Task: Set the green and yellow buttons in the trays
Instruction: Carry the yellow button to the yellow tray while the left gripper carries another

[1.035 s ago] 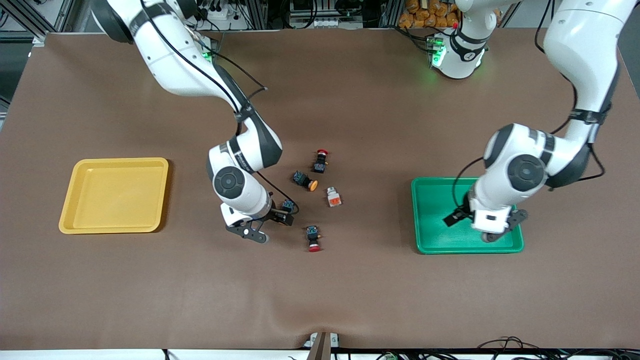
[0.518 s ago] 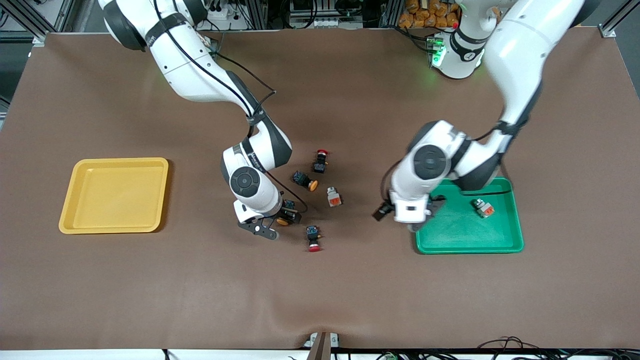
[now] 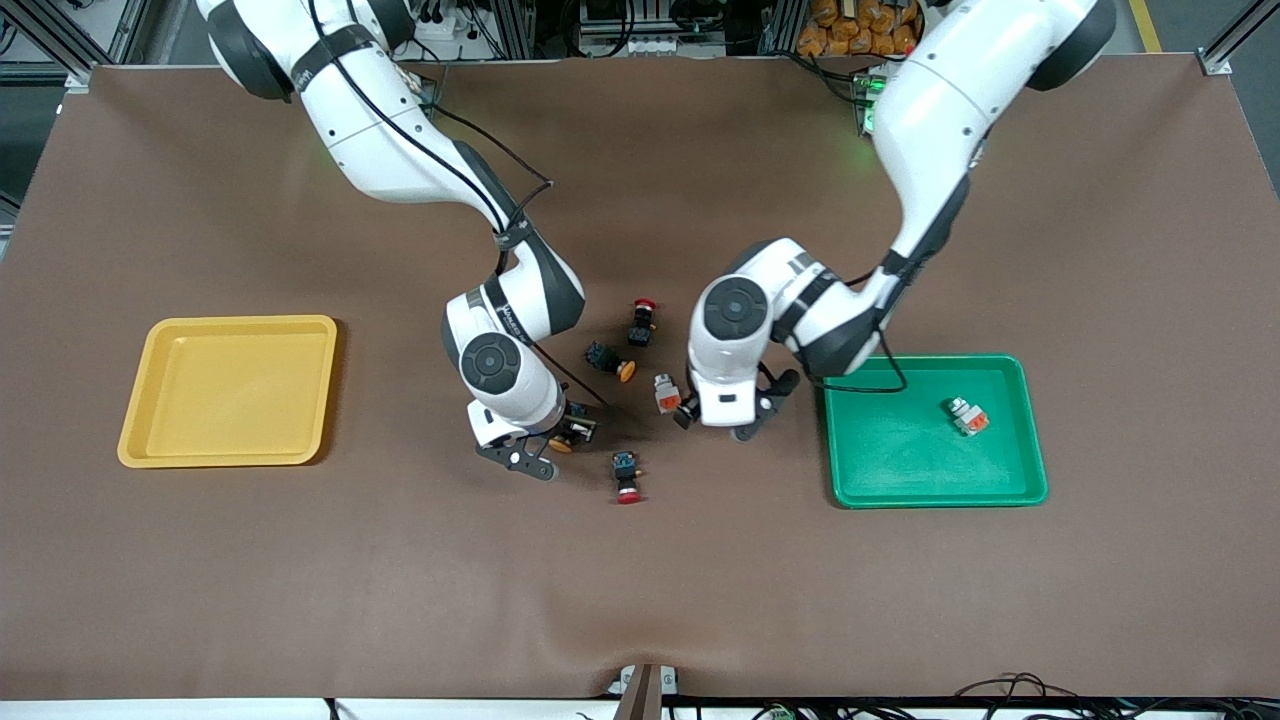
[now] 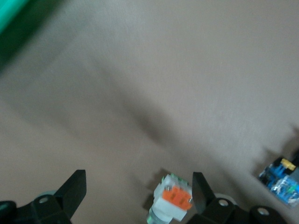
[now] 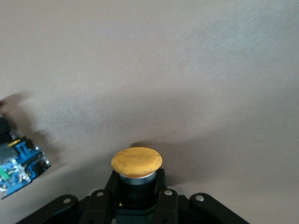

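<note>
Trays first: I see the yellow tray (image 3: 228, 391) at the right arm's end of the table, bare, and the green tray (image 3: 935, 431) at the left arm's end, with one white-bodied button (image 3: 968, 416) lying in it. Left gripper (image 3: 728, 425) hangs low over the table, fingers spread wide and holding nothing, with the second white-bodied button (image 4: 171, 200) just beside one finger. Right gripper (image 3: 548, 444) has its fingers clamped on a yellow-capped button (image 5: 136, 163). Another yellow-capped button (image 3: 611, 362) lies loose mid-table among two red-capped buttons (image 3: 641, 321).
</note>
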You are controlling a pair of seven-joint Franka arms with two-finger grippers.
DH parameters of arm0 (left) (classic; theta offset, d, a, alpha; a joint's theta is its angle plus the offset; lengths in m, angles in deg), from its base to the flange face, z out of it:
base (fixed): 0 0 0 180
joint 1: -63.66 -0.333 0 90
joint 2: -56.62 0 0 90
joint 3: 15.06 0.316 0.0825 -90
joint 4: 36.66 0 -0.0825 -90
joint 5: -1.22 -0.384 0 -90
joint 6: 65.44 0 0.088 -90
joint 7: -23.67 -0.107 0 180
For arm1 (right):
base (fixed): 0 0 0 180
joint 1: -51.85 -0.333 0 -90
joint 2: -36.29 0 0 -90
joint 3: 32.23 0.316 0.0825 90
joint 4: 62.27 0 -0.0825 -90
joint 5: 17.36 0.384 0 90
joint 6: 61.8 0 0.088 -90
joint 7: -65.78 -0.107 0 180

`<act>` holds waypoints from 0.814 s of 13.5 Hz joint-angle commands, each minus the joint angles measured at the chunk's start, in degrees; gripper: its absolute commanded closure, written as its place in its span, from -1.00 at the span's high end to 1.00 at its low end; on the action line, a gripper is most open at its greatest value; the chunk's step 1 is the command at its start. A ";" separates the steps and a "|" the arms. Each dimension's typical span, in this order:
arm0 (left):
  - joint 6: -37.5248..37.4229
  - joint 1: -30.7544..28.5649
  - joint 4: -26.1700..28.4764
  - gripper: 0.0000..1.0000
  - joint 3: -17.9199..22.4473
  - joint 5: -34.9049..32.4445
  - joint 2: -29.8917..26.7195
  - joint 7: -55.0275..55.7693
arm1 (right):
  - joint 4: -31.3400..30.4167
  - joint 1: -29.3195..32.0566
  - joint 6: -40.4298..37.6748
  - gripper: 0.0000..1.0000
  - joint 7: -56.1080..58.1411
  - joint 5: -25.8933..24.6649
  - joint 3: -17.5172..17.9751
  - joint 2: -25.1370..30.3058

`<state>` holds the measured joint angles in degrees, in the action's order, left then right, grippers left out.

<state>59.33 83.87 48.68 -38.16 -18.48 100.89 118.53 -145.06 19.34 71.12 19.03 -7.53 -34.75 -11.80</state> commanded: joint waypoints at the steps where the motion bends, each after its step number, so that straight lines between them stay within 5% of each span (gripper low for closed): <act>1: 1.60 1.33 -2.11 1.00 0.87 0.36 2.22 -0.72 | 6.82 3.05 -11.40 -1.00 -0.36 0.45 0.23 0.63; 4: 5.12 2.20 -2.20 1.00 0.87 0.35 3.71 -5.28 | 12.90 7.44 -22.32 -1.00 3.04 0.45 0.49 1.25; 11: 6.45 4.67 -4.13 1.00 0.87 0.18 6.44 -11.53 | 12.74 18.25 -33.40 -1.00 23.50 1.16 -0.03 7.57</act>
<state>65.64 87.87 46.94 -37.83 -18.48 105.89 109.67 -131.32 34.43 40.97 36.27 -7.08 -35.36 -6.91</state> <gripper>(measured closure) 0.000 0.670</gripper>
